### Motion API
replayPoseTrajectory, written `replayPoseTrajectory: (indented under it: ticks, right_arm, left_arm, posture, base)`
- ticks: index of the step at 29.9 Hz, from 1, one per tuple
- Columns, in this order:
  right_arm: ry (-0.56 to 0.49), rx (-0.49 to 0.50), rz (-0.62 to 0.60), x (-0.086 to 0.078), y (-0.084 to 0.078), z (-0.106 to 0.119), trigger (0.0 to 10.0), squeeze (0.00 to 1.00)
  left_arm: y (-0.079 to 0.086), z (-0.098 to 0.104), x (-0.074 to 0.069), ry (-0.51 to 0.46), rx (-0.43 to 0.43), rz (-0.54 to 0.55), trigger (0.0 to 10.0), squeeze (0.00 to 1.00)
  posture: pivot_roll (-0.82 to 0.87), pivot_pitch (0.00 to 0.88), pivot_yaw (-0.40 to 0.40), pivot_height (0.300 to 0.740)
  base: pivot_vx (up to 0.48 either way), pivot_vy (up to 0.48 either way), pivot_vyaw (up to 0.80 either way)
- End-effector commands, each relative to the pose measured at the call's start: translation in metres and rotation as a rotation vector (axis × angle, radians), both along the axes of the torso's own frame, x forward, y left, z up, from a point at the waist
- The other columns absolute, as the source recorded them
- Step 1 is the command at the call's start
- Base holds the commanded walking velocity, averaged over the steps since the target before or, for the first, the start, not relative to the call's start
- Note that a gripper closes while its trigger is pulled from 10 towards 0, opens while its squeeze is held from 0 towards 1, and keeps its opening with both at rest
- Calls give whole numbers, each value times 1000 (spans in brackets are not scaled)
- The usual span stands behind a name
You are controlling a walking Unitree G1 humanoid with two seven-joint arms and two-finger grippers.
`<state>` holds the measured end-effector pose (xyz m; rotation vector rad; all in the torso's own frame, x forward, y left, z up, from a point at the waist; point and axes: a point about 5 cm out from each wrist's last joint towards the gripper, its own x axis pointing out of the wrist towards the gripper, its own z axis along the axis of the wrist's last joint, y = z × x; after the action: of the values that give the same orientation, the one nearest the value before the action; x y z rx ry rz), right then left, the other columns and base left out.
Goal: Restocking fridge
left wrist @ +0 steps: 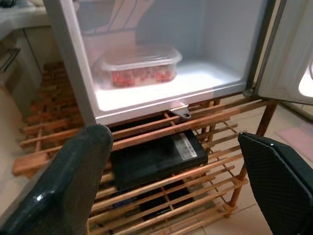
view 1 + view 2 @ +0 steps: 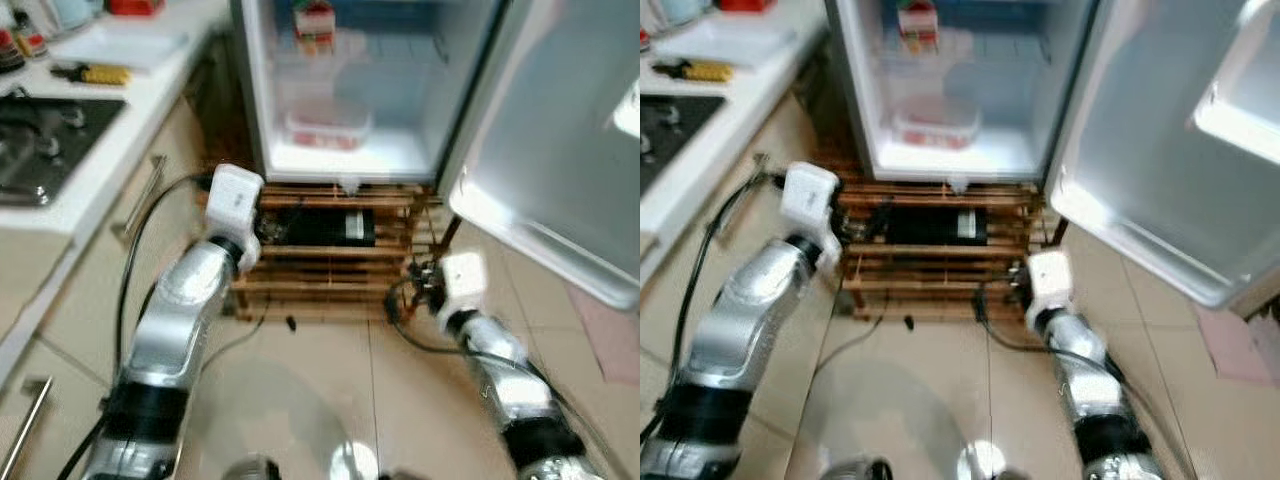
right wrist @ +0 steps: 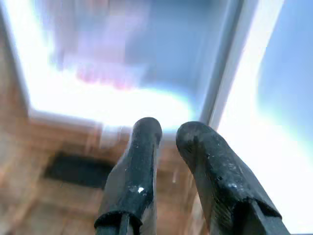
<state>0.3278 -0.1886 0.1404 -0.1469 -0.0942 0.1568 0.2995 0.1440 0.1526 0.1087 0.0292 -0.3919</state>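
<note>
While the fridge (image 2: 360, 90) stands open at upper centre with a food container (image 1: 139, 65) on its floor, keep your empty left gripper (image 1: 171, 161) spread, right gripper (image 3: 168, 147) nearly closed, and approach squarely.

Before us stands a small fridge (image 2: 255, 90) with white inner walls, resting on a slatted wooden rack (image 2: 330, 265). Its door (image 2: 560, 150) is swung wide open to our right, the pale inner face turned toward us. On the fridge floor, toward the left wall, we see a clear lidded plastic container (image 1: 139, 63) holding something red. Higher up, near the back, sits a red and white carton (image 2: 314, 22), upright but blurred.
</note>
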Motion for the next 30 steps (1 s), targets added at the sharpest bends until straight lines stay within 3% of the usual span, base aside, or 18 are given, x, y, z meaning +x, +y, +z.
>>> replayPoseTrajectory:
  ticks: [1,5,10,15,18,20,30]
  right_arm:
    - [-119,47,-7,2,0,32,10000,0]
    - [-263,94,-64,-2,-9,75,10000,0]
    - [-267,95,-99,-9,-11,85,10000,0]
    - [-154,45,-117,-32,-3,60,10000,0]
    - [-50,90,-171,-62,-1,34,10000,0]
    - [-11,99,-189,-72,-1,26,10000,0]
    - [93,43,-154,-79,12,10,10000,0]
  left_arm:
    - [-18,18,-9,-88,-11,-104,10000,0]
    - [-30,18,-17,-82,-32,-154,10000,0]
    - [-34,16,-19,-63,-38,-126,10000,0]
    - [-30,15,-19,-72,-39,-52,10000,0]
    - [-19,11,-21,-70,2,56,10000,0]
    - [-16,10,-21,-63,-1,84,10000,0]
    - [-28,11,-18,-50,-17,58,10000,0]
  posture:
    - [-8,6,15,740]
    - [-15,0,17,740]
    - [-20,0,17,740]
    - [-9,0,-1,740]
    - [-9,0,0,740]
    - [-9,0,0,740]
    - [-15,0,11,740]
  base:
    - [0,0,0]
    - [0,0,0]
    - [0,0,0]
    - [0,0,0]
    - [0,0,0]
    - [0,0,0]
    - [0,-365,640]
